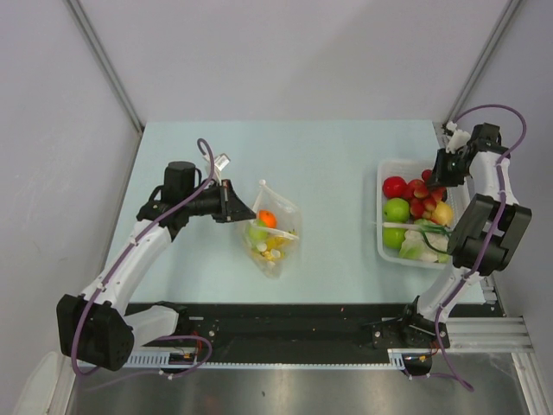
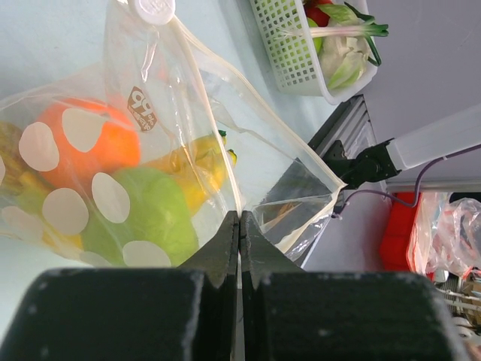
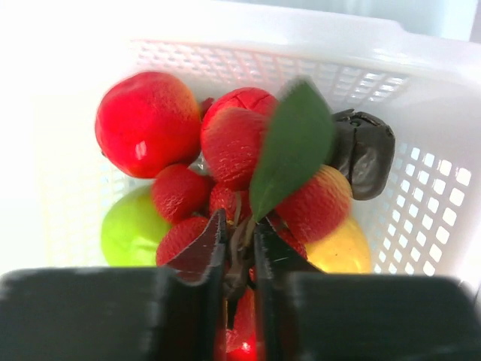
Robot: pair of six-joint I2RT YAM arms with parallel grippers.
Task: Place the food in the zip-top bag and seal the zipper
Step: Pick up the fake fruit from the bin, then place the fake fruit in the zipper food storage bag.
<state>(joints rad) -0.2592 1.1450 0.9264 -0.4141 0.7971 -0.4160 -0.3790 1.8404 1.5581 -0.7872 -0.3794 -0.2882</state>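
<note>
The clear dotted zip-top bag (image 1: 278, 226) lies mid-table and holds an orange (image 1: 268, 219), a green apple (image 1: 257, 232) and a yellow banana (image 1: 275, 245). My left gripper (image 1: 233, 206) is shut on the bag's left edge. In the left wrist view my left gripper (image 2: 239, 219) pinches the bag film (image 2: 225, 98), with the orange (image 2: 90, 143), apple (image 2: 154, 218) and banana (image 2: 197, 162) behind it. My right gripper (image 1: 441, 180) is over the basket. In the right wrist view my right gripper (image 3: 239, 235) is shut on the brown stem of a red berry bunch (image 3: 233, 143) with a green leaf (image 3: 293, 147).
The white slotted basket (image 1: 381, 226) stands at the right, with its wall also in the right wrist view (image 3: 425, 195). It holds a red tomato (image 3: 146, 124), a green apple (image 3: 129, 232), a yellow fruit (image 3: 344, 250), a dark brown piece (image 3: 366, 150) and leafy greens (image 1: 423, 246).
</note>
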